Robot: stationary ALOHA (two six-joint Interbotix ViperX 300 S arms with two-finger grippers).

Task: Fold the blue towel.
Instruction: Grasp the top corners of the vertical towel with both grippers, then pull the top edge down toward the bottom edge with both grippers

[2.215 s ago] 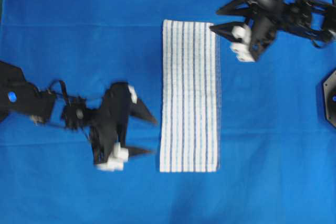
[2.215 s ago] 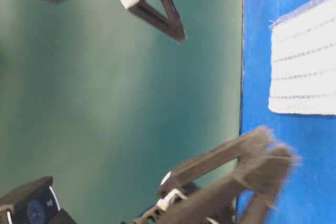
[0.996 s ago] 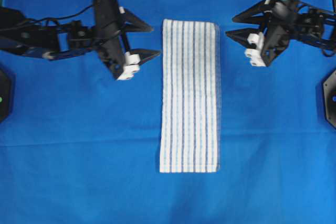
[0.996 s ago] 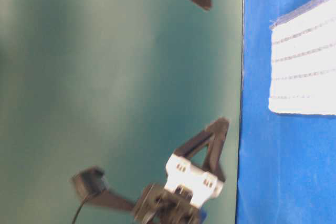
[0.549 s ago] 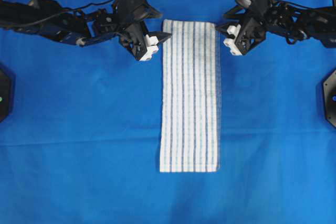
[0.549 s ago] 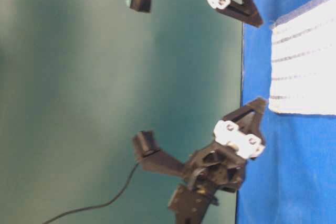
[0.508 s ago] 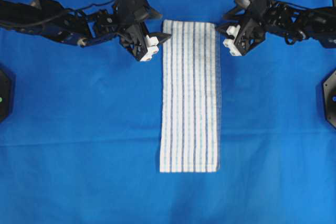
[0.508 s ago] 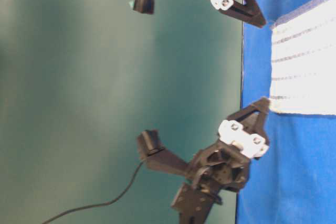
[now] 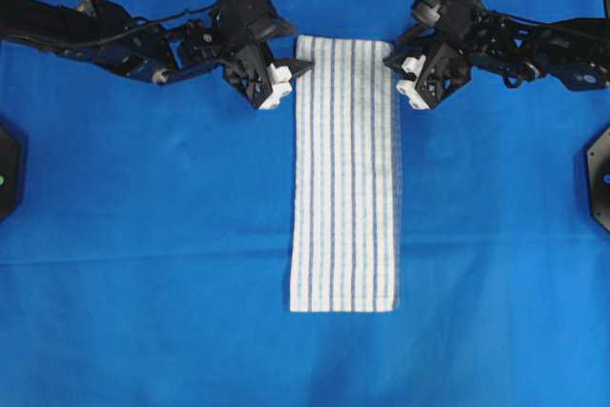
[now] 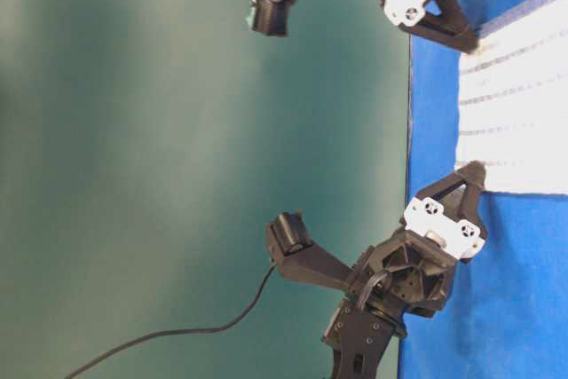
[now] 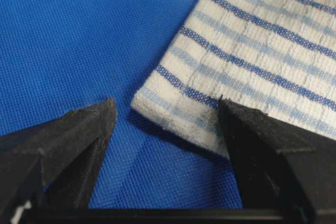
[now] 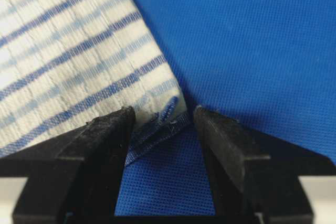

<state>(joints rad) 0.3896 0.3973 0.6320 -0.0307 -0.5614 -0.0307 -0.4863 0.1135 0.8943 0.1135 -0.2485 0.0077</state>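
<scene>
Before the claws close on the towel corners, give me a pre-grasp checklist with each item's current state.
1. Left claw open: ok, fingers spread wide.
2. Right claw open: ok.
3. Blue towel lying flat and straight on the table cloth: ok.
4. Left claw lined up on its corner: ok, the towel corner sits between the fingers, nearer one side.
5. Right claw lined up on its corner: ok, the corner sits between the fingers, with its layers fanned apart.
6. Fingers low enough to catch every layer: cannot tell.
</scene>
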